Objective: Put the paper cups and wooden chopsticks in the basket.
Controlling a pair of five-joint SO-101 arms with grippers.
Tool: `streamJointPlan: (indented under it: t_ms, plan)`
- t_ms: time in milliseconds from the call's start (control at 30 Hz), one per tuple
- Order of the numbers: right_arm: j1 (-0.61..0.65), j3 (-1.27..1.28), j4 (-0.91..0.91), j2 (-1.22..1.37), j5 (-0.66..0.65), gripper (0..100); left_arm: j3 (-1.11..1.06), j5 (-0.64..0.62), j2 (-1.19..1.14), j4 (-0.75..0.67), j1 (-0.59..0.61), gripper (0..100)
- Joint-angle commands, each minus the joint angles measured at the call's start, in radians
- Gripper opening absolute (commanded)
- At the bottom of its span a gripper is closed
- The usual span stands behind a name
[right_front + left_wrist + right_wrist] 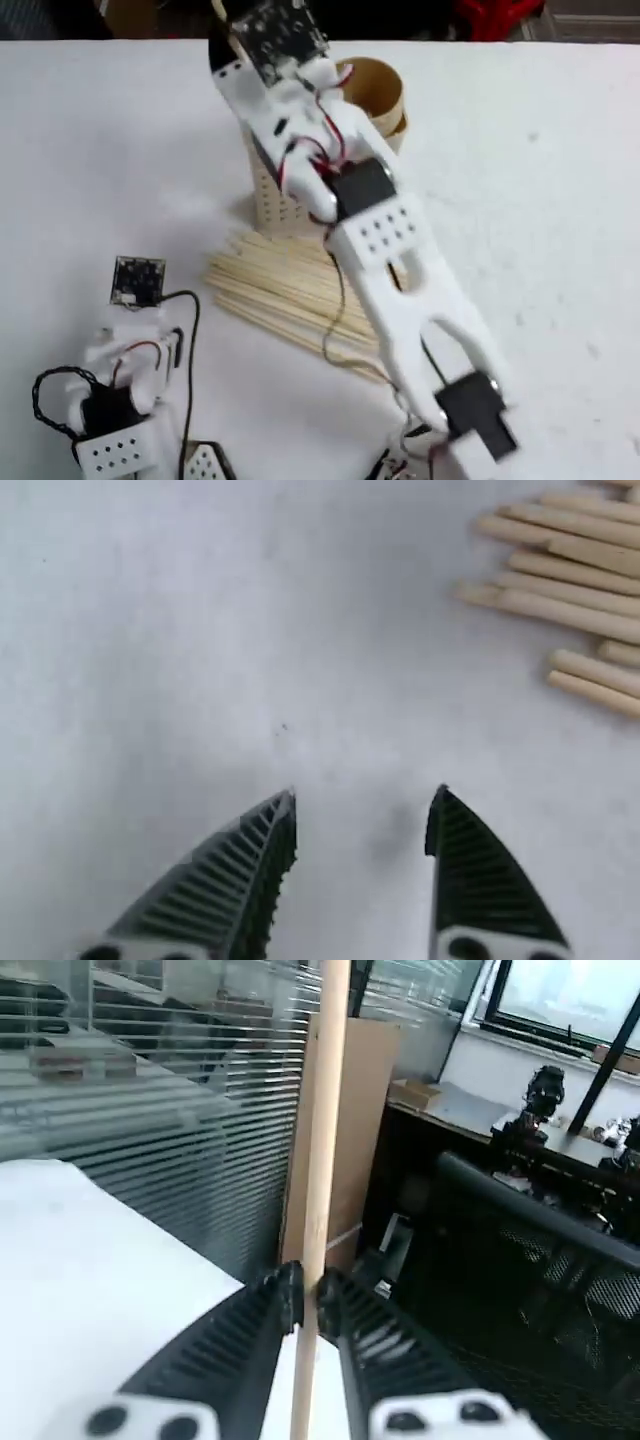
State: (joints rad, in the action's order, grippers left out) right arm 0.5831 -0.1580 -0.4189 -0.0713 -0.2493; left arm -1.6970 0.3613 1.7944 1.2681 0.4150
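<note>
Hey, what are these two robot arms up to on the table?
They are tidying paper cups and wooden chopsticks into a basket. The right gripper is shut on one chopstick, held up off the table. The left gripper hangs open over bare table beside the loose pile. The cups show behind the white basket, partly hidden by an arm.

No words, numbers, labels or signs can be read anywhere. The left arm's circuit board (138, 280) and the right arm's circuit board (282, 36) carry only marks too small to make out
</note>
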Motion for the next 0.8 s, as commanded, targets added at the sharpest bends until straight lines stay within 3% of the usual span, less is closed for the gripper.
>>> streamJointPlan:
  t_ms: [0, 167, 433, 767]
  plan:
    - [-0.033, -0.069, 0.048, 0.059, 0.009, 1.6, 0.003, 0.005, 0.005, 0.002, 0.007, 22]
    - [-0.033, 0.041, 0.059, 0.028, 0.011, 1.6, 0.003, 0.005, 0.005, 0.002, 0.007, 22]
    - [-0.035, 0.428, 0.254, -0.168, 0.002, 1.6, 0.003, 0.005, 0.005, 0.002, 0.007, 22]
    - [-0.093, 0.482, 0.229, -0.219, 0.008, 2.6, 0.003, 0.005, 0.005, 0.002, 0.007, 22]
